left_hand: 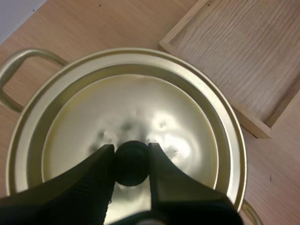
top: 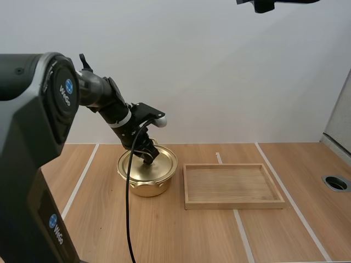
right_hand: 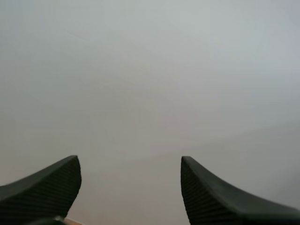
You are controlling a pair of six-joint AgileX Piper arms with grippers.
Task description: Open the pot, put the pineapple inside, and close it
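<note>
Black fingers of my left gripper [left_hand: 131, 157] stand nearest, clamped from both sides on the dark round knob [left_hand: 131, 168] at the centre of the gold lid [left_hand: 140, 103]. Directly beneath the gripper, the lid appears seated on the gold pot [top: 146, 187], though its rim line is hard to judge. To the gripper's right, just beside the pot and not touching it, a wooden tray [top: 233, 185] lies flat on the table [top: 181, 235]. My right gripper [right_hand: 130, 168] has its fingers spread well apart, nothing between them, facing a plain pale surface.
</note>
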